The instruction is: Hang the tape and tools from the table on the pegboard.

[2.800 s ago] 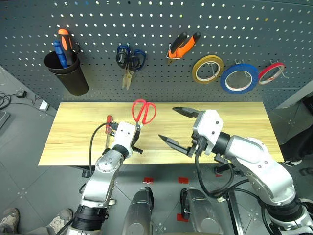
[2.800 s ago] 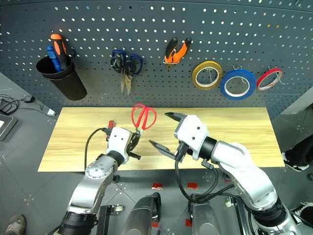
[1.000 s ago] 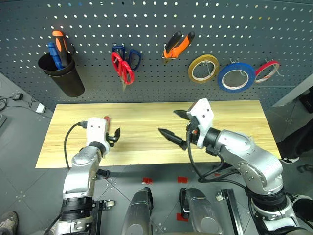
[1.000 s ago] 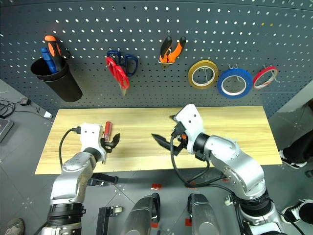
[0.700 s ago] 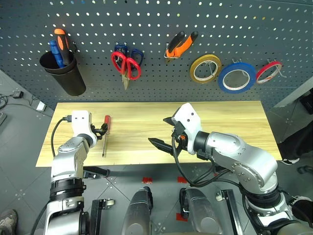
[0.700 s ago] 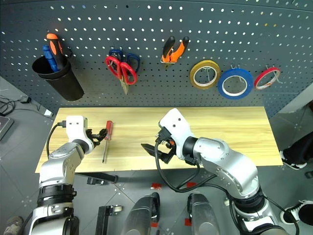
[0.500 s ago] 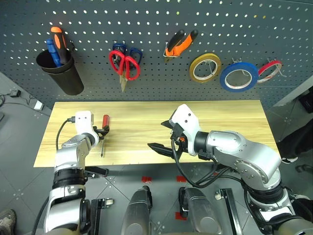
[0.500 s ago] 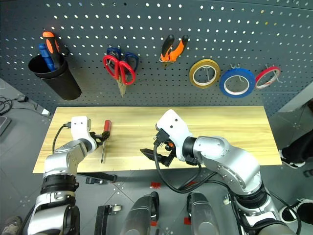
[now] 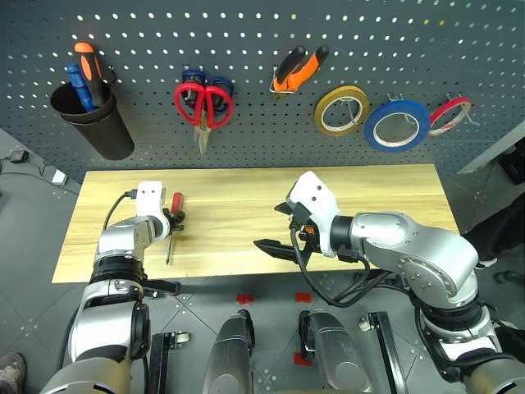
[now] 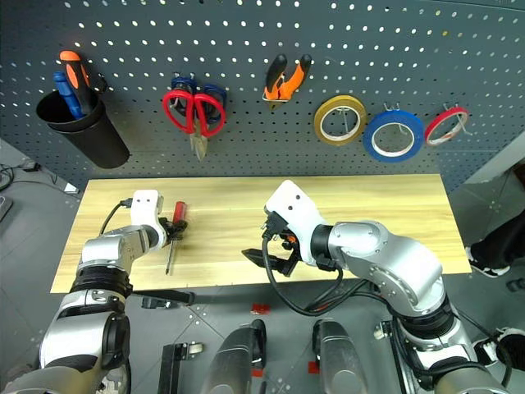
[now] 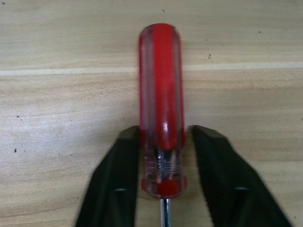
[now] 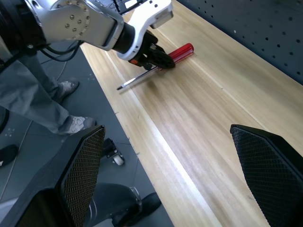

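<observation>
At the left end of the surface (image 9: 246, 213), my left jaws (image 11: 163, 182) are just coming together on the red-handled screwdriver (image 9: 173, 220).

A second ago they stood apart beside it; now both fingers (image 11: 118, 184) are closing around the handle's lower end, though the screwdriver lies flat on the wood, not yet lifted. My right jaws (image 9: 283, 230) hang wide apart and empty over the middle. On the pegboard (image 9: 262, 123) the red-handled scissors (image 9: 197, 103), the pliers (image 9: 295, 70) and the blue tape (image 9: 397, 125) already hang, so I judge this the last tool to carry up.
</observation>
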`<state>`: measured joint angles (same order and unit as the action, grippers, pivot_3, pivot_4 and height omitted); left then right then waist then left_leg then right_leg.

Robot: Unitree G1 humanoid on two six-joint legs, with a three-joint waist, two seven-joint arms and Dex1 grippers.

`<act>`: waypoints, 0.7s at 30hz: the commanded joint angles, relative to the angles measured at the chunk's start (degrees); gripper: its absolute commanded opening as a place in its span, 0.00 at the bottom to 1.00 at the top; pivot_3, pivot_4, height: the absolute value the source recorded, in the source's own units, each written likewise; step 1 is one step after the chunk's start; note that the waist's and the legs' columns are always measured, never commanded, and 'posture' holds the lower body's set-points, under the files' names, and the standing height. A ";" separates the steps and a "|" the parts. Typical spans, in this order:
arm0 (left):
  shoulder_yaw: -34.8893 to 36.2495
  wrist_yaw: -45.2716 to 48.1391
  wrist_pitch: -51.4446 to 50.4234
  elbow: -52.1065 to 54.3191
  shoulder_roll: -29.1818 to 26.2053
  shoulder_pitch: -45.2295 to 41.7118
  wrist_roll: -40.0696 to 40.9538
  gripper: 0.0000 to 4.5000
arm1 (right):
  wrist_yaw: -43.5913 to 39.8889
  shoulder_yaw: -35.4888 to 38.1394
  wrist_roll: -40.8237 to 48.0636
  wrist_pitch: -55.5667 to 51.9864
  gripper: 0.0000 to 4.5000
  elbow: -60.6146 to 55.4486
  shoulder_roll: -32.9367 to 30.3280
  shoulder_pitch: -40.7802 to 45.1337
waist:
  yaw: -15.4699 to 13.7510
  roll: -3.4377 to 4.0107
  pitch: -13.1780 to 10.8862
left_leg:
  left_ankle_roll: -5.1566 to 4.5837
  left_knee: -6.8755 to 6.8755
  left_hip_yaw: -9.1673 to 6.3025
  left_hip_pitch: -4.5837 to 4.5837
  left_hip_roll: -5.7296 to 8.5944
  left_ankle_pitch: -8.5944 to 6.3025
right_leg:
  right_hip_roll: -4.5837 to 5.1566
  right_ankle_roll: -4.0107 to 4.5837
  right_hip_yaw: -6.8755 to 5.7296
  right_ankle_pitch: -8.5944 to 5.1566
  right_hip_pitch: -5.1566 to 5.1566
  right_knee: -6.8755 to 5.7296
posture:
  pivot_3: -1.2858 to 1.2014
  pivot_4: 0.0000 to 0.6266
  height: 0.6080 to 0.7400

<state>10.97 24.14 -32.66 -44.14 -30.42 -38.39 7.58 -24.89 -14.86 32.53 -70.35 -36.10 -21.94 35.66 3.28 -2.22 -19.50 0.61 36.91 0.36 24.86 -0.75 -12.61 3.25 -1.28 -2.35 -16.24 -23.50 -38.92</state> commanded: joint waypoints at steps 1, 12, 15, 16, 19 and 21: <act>-1.43 2.61 0.88 6.39 -2.01 4.15 -0.56 0.19 | -1.28 -0.76 -2.29 6.99 1.00 -1.63 -0.77 0.93 | 0.03 0.00 0.00 | 0.00 -0.01 0.01 0.00 -0.02 0.00 | -0.01 0.00 0.00 0.00 -0.01 0.00 | 0.47 0.54 1.00; 4.52 11.72 6.70 51.79 -3.45 24.46 10.86 0.19 | -3.55 3.47 -3.27 20.27 1.00 -3.81 -0.48 -0.01 | -0.60 -0.10 0.08 | 0.24 -0.05 0.05 0.09 -0.01 0.12 | 0.18 0.05 -0.03 0.00 -0.04 0.12 | 0.47 0.46 1.00; 9.36 10.44 7.26 55.04 -4.42 20.69 14.44 0.19 | -3.93 5.06 -3.35 22.10 1.00 -2.50 -0.32 0.47 | -0.99 -0.11 0.10 | 0.25 -0.04 -0.01 0.09 0.02 0.12 | 0.20 0.05 -0.13 0.00 -0.01 0.09 | 0.48 0.44 1.00; 11.02 9.69 7.32 55.18 -5.23 17.75 15.44 0.19 | -3.89 5.53 -3.78 23.00 1.00 -1.80 -0.18 0.77 | -1.09 -0.12 0.11 | 0.24 -0.02 -0.04 0.08 0.02 0.12 | 0.19 0.05 -0.17 0.00 -0.01 0.05 | 0.48 0.43 1.00; 14.91 6.94 6.93 54.02 -6.88 8.49 18.33 0.19 | -3.34 6.79 -4.70 25.70 1.00 0.29 0.85 1.94 | -1.39 -0.16 0.13 | 0.24 0.03 -0.10 0.09 0.03 0.13 | 0.12 0.04 -0.28 0.01 0.00 -0.03 | 0.49 0.42 1.00; 16.12 5.97 6.76 51.79 -7.49 3.24 19.90 0.19 | -2.93 7.00 -5.03 26.69 1.00 1.63 1.53 2.82 | -1.38 -0.19 0.18 | 0.26 0.04 -0.09 0.09 0.05 0.14 | 0.10 0.03 -0.27 0.01 0.01 -0.03 | 0.49 0.41 1.00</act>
<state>24.79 31.09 -26.81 7.58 -36.88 -33.50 25.55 -28.20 -9.36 27.84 -45.73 -33.76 -20.98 37.45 1.90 -2.41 -19.31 0.89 36.96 0.30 24.94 -0.67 -12.46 3.35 -1.25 -2.60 -16.23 -23.48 -38.96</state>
